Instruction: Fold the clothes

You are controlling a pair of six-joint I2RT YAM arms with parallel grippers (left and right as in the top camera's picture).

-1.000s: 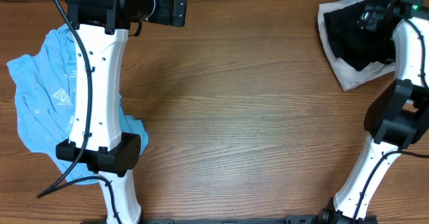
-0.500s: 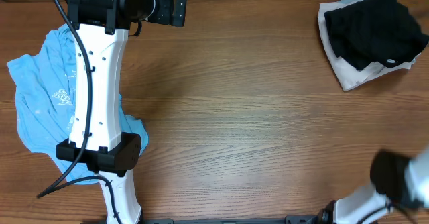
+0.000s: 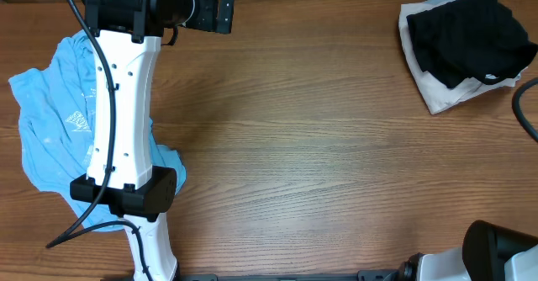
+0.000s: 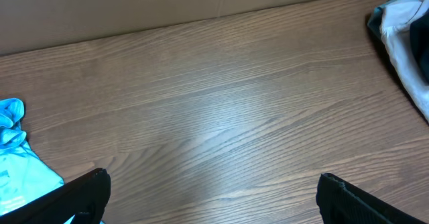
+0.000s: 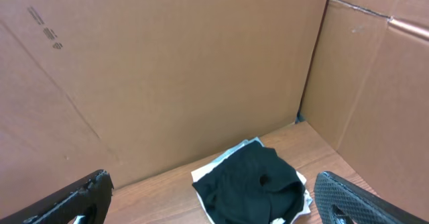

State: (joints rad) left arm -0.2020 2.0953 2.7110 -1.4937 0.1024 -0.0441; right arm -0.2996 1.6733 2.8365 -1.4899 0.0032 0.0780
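- Overhead: The left pincer (image 3: 217, 7), released and holding nothing, hangs over the far edge of the wooden tabletop (image 3: 319, 146). Its white arm (image 3: 118, 121) crosses the crumpled light-blue T-shirt (image 3: 46, 138), which lies at the left side. A bunched black garment (image 3: 466, 37) lies in the far right corner on top of a white cloth (image 3: 437, 100).
- Left wrist: Both fingers stand wide apart over bare wood. A fold of the light-blue T-shirt shows at lower left, and pale cloth at the right edge.
- Right wrist: The right pincer (image 5: 214, 197), released and empty, is well apart from the black garment. The garment sits on the white cloth near the corner of the cardboard walls (image 5: 167, 70).
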